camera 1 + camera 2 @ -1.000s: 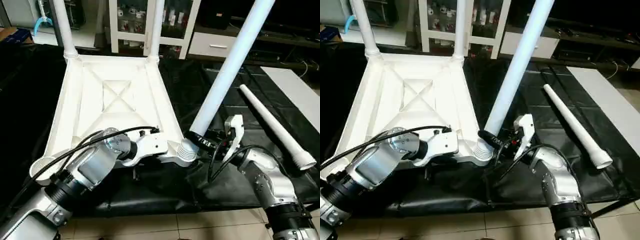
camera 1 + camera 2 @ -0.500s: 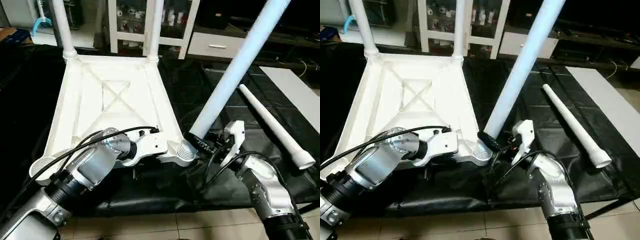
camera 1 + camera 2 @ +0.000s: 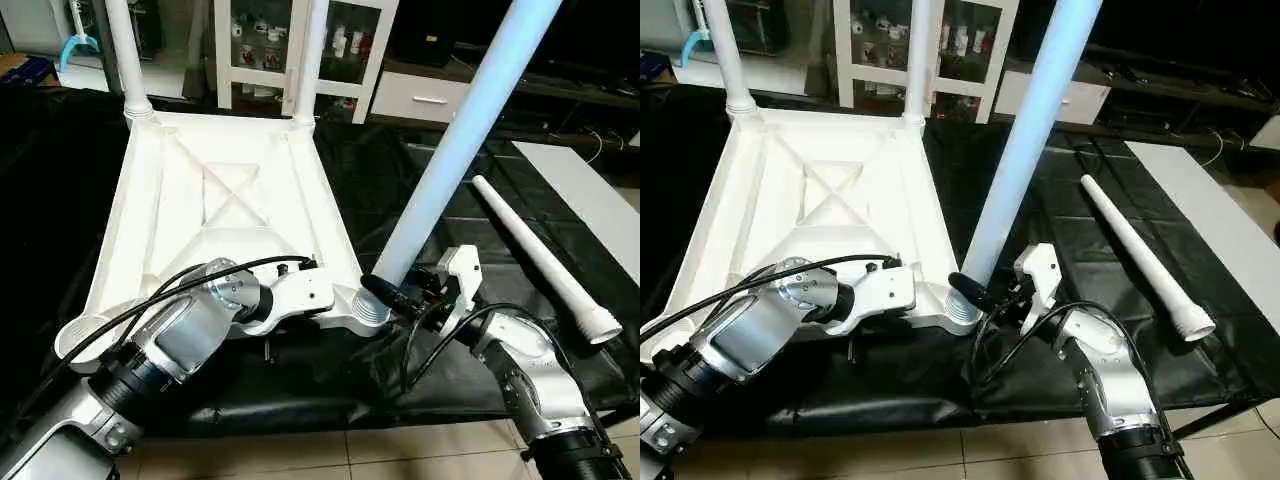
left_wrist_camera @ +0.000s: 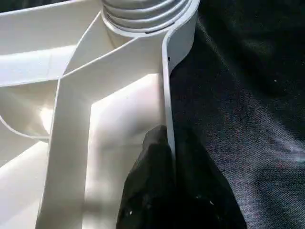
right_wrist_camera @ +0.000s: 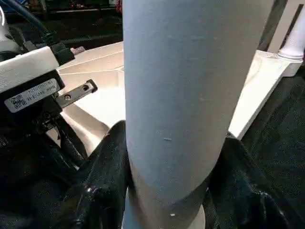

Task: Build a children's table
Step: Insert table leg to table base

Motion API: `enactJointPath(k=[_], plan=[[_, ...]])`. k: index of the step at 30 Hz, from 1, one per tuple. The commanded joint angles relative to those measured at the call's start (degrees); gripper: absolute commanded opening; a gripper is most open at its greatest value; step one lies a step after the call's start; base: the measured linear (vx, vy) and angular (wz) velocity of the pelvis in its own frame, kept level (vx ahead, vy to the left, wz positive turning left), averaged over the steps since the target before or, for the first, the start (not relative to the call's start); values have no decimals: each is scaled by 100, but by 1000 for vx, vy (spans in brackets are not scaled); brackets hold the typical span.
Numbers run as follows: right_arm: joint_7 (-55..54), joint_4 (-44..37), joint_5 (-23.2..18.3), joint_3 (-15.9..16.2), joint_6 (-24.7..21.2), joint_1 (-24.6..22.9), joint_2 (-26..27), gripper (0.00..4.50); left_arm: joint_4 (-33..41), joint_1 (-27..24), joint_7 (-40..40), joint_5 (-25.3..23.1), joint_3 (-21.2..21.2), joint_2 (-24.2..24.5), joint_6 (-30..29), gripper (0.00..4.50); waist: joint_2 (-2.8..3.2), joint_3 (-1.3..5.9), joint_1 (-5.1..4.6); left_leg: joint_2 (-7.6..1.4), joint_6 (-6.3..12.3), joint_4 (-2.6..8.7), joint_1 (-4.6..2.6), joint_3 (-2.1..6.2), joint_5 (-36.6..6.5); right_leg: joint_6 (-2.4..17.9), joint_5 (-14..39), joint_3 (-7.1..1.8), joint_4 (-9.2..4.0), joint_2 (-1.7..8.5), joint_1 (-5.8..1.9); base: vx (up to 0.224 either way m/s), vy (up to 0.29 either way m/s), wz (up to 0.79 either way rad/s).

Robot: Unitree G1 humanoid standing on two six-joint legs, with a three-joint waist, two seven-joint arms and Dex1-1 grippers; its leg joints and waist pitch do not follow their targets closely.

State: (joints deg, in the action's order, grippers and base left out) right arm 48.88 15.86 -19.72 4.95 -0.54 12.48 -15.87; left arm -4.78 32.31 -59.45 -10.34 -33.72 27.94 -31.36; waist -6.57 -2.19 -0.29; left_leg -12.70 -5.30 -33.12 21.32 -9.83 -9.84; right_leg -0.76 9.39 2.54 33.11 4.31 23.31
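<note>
Left pincer (image 4: 167, 157) pinches the tabletop rim (image 4: 167, 90); right pincer (image 5: 167, 171) grips the leaning third leg (image 3: 450, 150) at five o'clock; tilted threads may cross-thread.

The leg (image 3: 455, 150) held by the right pincer (image 3: 392, 292) now leans a little more than a second ago. At half a second it leaned further right.

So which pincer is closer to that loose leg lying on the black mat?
Right. The right pincer grips the tilted leg beside the loose leg; the left pincer clamps the tabletop rim, farther away.
</note>
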Motion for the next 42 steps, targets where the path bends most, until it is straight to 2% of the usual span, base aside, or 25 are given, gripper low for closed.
enactJointPath(k=[1,6,12,14,15,17,19,20,21,23,24,25,27,28,29,30,31,33,35,36,37,39,40,41,42], plan=[[-158,560,391,52,-472,-361,-143,184,50,-5,-54,-94,-140,3,27,0,170,190,-45,-68,-189,485,-88,35,-2734,726,2433,-146,-462,211,-60,0,0,0],[-254,590,276,-59,-454,-296,-142,184,37,2,-50,-104,-139,0,43,0,165,182,-52,-62,-189,482,-99,43,-2835,667,2688,-142,-492,224,-51,0,0,0],[-338,629,334,-60,-363,-276,-142,184,32,5,-46,-109,-123,5,36,0,180,180,-53,-65,-198,491,-94,51,-2839,661,2678,-141,-492,223,-50,0,0,0],[-460,683,379,-86,-325,-246,-109,184,32,-5,0,-107,-90,-7,1,0,167,182,-58,-65,-205,490,-97,51,-2869,652,2706,-138,-497,222,-48,0,0,0],[-1166,1001,664,-212,-177,-65,-15,184,26,-34,158,-60,45,-92,-169,0,166,172,-72,-65,-240,497,-91,55,-2887,650,2771,-139,-492,231,-31,0,0,0],[-1301,1063,716,-237,-152,-29,-2,184,23,-38,192,-48,74,-114,-201,0,170,170,-105,-52,-285,499,-92,67,-2948,630,2883,-124,-506,226,-26,0,0,0],[-2312,1548,885,-537,-82,280,106,184,-51,-12,651,34,405,-434,-535,0,160,174,-187,-34,-332,492,-75,89,-3042,557,3070,-101,-518,230,-31,0,0,0],[-2523,1658,891,-613,-90,355,132,184,-81,5,780,44,490,-520,-606,0,163,185,-202,-27,-350,488,-58,104,-3022,530,3081,-90,-509,233,-56,0,0,0],[-3082,1922,898,-790,-148,550,193,184,-112,61,1049,111,718,-751,-855,0,166,209,-256,-15,-334,491,-17,124,-2950,488,2982,-85,-509,231,-82,0,0,0],[-3330,2034,914,-856,-170,634,215,184,-114,88,1150,144,813,-849,-972,0,152,214,-299,-5,-318,482,5,118,-2878,509,2837,-92,-497,225,-79,0,0,0],[-3601,2169,968,-883,-163,745,240,184,-137,145,1304,162,925,-983,-1082,0,162,221,-322,-3,-295,480,-4,114,-2878,530,2762,-87,-489,216,-79,0,0,0],[-4060,2405,1082,-886,-150,941,294,184,-175,244,1601,141,1089,-1202,-1230,0,156,219,-326,1,-271,451,-43,96,-2926,549,2770,-89,-511,211,-36,0,0,0],[-4644,2683,1137,-935,-178,1161,399,184,-247,354,1905,136,1240,-1438,-1326,0,138,217,-337,20,-219,421,-65,71,-2904,567,2815,-87,-537,203,-15,0,0,0],[-4684,2702,1137,-941,-181,1175,408,184,-253,361,1929,137,1252,-1456,-1329,0,148,217,-342,27,-189,415,-48,55,-2814,600,2708,-103,-530,204,-9,0,0,0],[-5386,3068,1106,-1040,-198,1435,559,184,-361,476,2337,155,1455,-1779,-1384,0,151,234,-338,31,-192,410,-44,51,-2700,625,2593,-105,-513,203,-28,0,0,0],[-5773,3258,1073,-1103,-129,1568,639,184,-379,526,2466,148,1488,-1907,-1414,0,175,240,-331,26,-204,411,-48,55,-2641,656,2511,-108,-497,211,-34,0,0,0],[-5987,3368,1049,-1137,-71,1644,683,184,-382,551,2530,139,1497,-1976,-1431,0,184,233,-263,18,-209,376,-155,7,-2640,705,2421,-115,-532,186,53,0,0,0],[-6443,3603,1121,-1084,96,1843,765,184,-369,583,2787,140,1582,-2209,-1481,0,198,195,-169,40,-158,330,-250,-62,-2813,698,2500,-116,-575,140,145,-1,-1,12],[-6560,3696,1168,-1017,135,1940,815,184,-363,582,2851,116,1562,-2254,-1476,0,185,212,-134,52,-139,367,-166,-25,-2782,549,2611,-99,-540,141,44,8,1,10],[-6613,3778,1173,-960,155,2034,887,184,-351,561,2872,89,1508,-2247,-1458,0,194,250,-129,44,-147,393,-110,2,-2625,504,2448,-104,-498,159,-15,78,15,2],[-6619,3888,1146,-932,187,2144,986,184,-313,521,2846,67,1413,-2187,-1449,0,190,297,-128,28,-154,418,-29,27,-2271,546,2019,-114,-408,177,-105,60,12,-3],[-6546,3954,1123,-920,224,2216,1062,184,-252,473,2769,69,1319,-2105,-1427,0,203,316,-126,20,-159,404,-17,2,-1959,670,1448,-130,-363,173,-111,26,3,-2],[-6501,3997,1115,-932,252,2262,1108,184,-206,429,2681,71,1250,-2040,-1415,0,189,313,-155,24,-165,421,31,10,-1873,726,1286,-125,-328,173,-162,0,0,0],[-6481,4027,1103,-949,264,2283,1125,184,-198,418,2663,66,1232,-2023,-1402,0,184,314,-170,26,-166,428,43,14,-1883,734,1301,-119,-324,176,-176,0,0,0],[-6441,4073,1084,-982,287,2317,1151,184,-176,379,2603,56,1183,-1963,-1362,0,192,317,-192,24,-155,412,3,1,-1997,746,1406,-121,-353,181,-143,0,0,0]])
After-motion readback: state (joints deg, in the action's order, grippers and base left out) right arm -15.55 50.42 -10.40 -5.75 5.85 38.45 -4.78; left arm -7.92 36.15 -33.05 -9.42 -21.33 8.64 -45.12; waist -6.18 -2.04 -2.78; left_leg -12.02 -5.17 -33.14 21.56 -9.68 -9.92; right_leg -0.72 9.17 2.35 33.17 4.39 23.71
